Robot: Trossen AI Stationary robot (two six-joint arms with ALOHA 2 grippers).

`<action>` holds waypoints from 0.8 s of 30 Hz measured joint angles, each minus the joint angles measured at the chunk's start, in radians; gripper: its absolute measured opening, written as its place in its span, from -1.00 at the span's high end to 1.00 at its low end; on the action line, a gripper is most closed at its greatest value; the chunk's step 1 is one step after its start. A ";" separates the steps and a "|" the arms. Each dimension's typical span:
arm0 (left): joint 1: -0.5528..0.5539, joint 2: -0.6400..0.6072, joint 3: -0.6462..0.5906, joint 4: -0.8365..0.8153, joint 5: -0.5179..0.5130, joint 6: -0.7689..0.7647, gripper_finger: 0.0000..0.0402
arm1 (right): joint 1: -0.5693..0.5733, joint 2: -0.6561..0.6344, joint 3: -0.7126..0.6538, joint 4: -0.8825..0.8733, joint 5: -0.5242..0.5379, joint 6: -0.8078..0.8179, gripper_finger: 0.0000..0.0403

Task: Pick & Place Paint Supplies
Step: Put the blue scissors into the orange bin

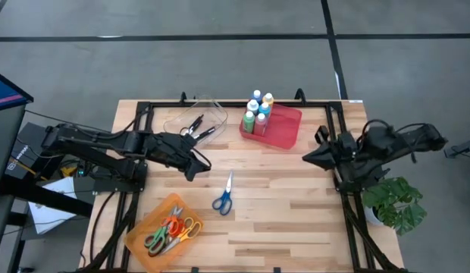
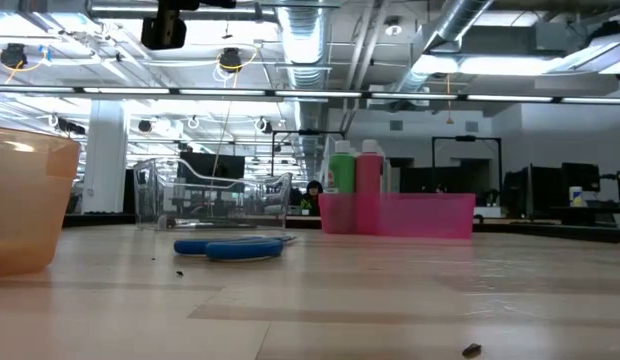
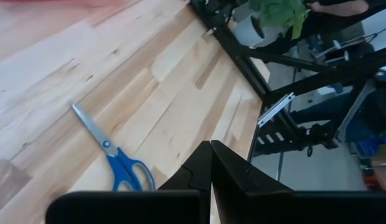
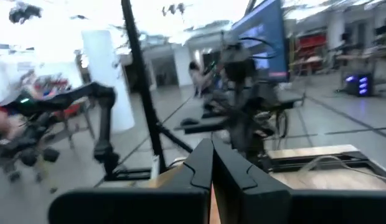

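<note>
While both arms sit pulled back from the work area, nothing is held. In the high view, the left gripper (image 1: 198, 165) is clenched, fingers pressed together and empty, over bare wood left of centre. Front-left corner: an orange bin (image 1: 138, 232) with several coloured-handled scissors (image 1: 173, 231) lying in it. Behind the left gripper, near the back edge, a clear plastic container (image 1: 214, 112) with a couple of dark-handled tools (image 1: 195, 128) inside; can't tell exactly what they are.

Centre of the table: blue-handled scissors (image 1: 224, 196) lying flat and alone, just beside the left gripper, not touching it. Left wrist view shows the same pair, blades closed, ahead of the shut fingertips (image 3: 211, 155).

Right of centre at the back: red tray (image 1: 286, 129) with the paint bottles (image 1: 256, 111) standing upright and clustered at its left end; green, blue, yellow and white ones visible, white caps. Low view shows green (image 2: 341, 168) and pink (image 2: 370, 170) bottles rising above the tray wall. Rest of the tray is bare.

Right side: right gripper (image 1: 306, 158) also clenched and empty, near the tray's right end, apart from it. A potted plant (image 1: 397, 203) sits off the table's right edge.
</note>
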 joint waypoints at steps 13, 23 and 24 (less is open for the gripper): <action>-0.004 0.027 0.000 0.005 -0.041 -0.008 1.00 | -0.051 -0.387 -0.538 0.307 -0.014 -0.023 1.00; -0.004 0.078 0.000 0.007 -0.044 -0.009 1.00 | -0.202 -0.626 -0.564 0.072 -0.178 -0.023 1.00; -0.004 0.085 0.000 0.009 -0.044 -0.008 1.00 | -0.215 -0.627 -0.565 0.055 -0.196 -0.024 1.00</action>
